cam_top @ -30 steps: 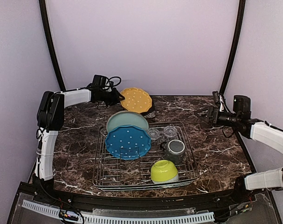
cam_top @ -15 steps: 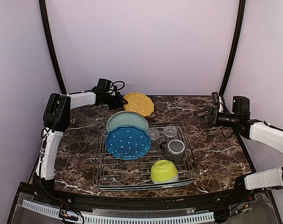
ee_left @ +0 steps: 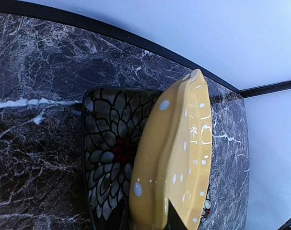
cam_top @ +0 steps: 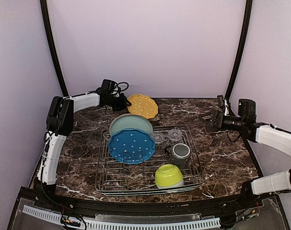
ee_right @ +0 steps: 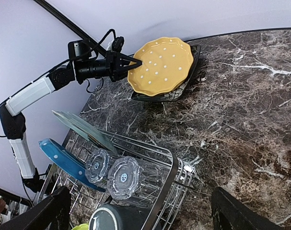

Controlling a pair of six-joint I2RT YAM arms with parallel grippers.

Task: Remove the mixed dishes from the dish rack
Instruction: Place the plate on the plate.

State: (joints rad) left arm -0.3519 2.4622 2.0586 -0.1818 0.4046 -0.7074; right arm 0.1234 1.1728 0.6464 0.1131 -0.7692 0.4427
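Top external view: we are watching the left gripper clamping the rim of the yellow plate at the back of the table. Over the last second the left arm has been swinging inward, and the plate has been drifting slightly right and down. The left wrist view is showing it tilted on edge directly over the black floral plate, which is lying flat on the marble. We judge that the yellow plate is being stacked there, so two plates are already out of the dish rack. We cannot tell whether the two plates are touching yet.

The right gripper is hanging with its jaws spread wide and empty, just beyond the rack's far right corner, and it has barely been moving.

Still waiting in the rack are the pale teal plate and the dotted blue plate, both standing upright at the left, the two clear glasses, the dark grey mug and the lime-green bowl.

The stack is sitting near the table's back edge and the wall, leaving little room behind it. Bare marble is lying open to the right of the rack.
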